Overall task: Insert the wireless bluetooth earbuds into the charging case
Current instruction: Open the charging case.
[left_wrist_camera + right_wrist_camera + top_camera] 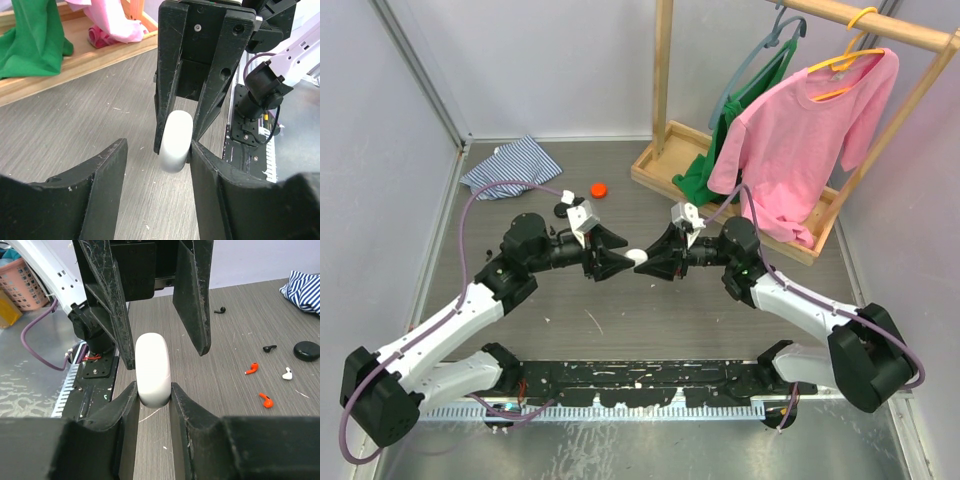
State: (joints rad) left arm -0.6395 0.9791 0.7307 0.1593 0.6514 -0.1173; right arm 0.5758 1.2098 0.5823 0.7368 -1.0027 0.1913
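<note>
The right end effector [153,388] clamps the charging case [152,365]; the left end effector [159,146], spread around it, is nearer the far-left-corner earbuds [252,368].

Top view: the charging case [638,256] is just a white sliver mid-frame — left gripper [623,260] and right gripper [650,262] cover the rest. Dark bits [563,208] upper left of centre, too small to name. Right wrist cam: the case's bottom end is buried between the near fingers [122,407], and the striped cloth [305,290] runs off the upper right edge.
</note>
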